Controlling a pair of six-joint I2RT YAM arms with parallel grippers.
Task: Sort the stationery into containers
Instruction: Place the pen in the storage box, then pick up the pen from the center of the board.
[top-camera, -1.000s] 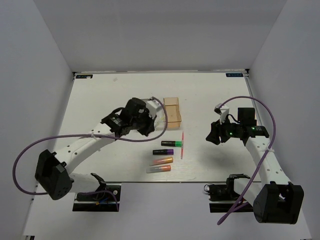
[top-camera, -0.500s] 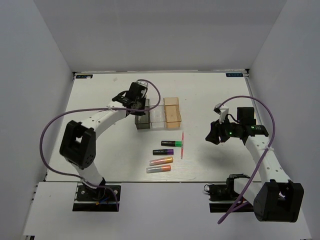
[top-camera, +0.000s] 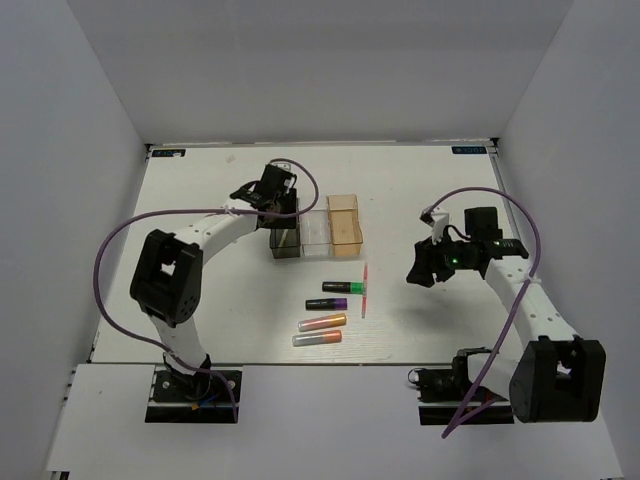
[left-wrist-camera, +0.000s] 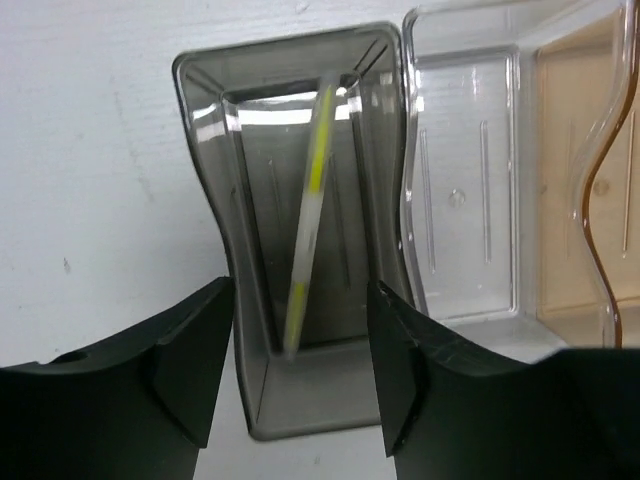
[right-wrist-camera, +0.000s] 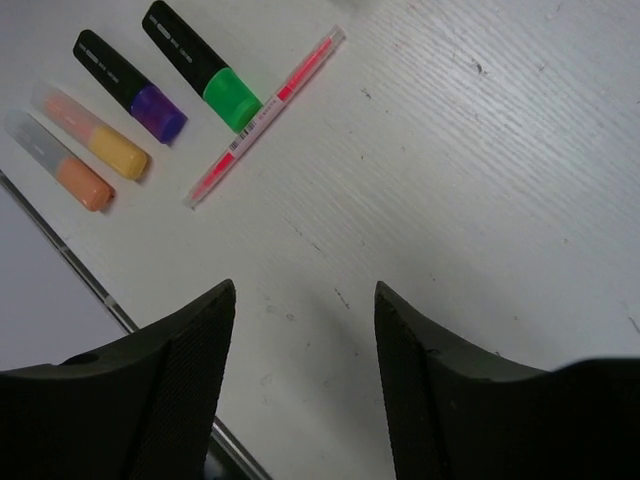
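Observation:
Three joined containers sit mid-table: dark grey (top-camera: 285, 241), clear (top-camera: 317, 232), tan-orange (top-camera: 344, 225). My left gripper (top-camera: 277, 203) hovers open over the dark grey box (left-wrist-camera: 300, 390). A thin pale stick (left-wrist-camera: 308, 220) with a yellow stripe leans inside that box, free of the fingers. The clear box (left-wrist-camera: 470, 200) and the tan box (left-wrist-camera: 580, 200) look empty. My right gripper (top-camera: 420, 270) is open above bare table. To its left lie the pink pen (right-wrist-camera: 265, 115), the green-ended marker (right-wrist-camera: 200, 65), the purple-ended marker (right-wrist-camera: 130, 85) and two silvery-orange tubes (right-wrist-camera: 95, 130) (right-wrist-camera: 60, 160).
The loose items lie in a cluster (top-camera: 330, 310) in front of the boxes, near the table's front edge (top-camera: 300, 362). White walls close in the table on three sides. A purple cable (top-camera: 300, 180) loops over the left wrist.
My left arm swung back over the dark grey box and its jaws opened, leaving the stick inside the box. My right gripper shifted slightly left.

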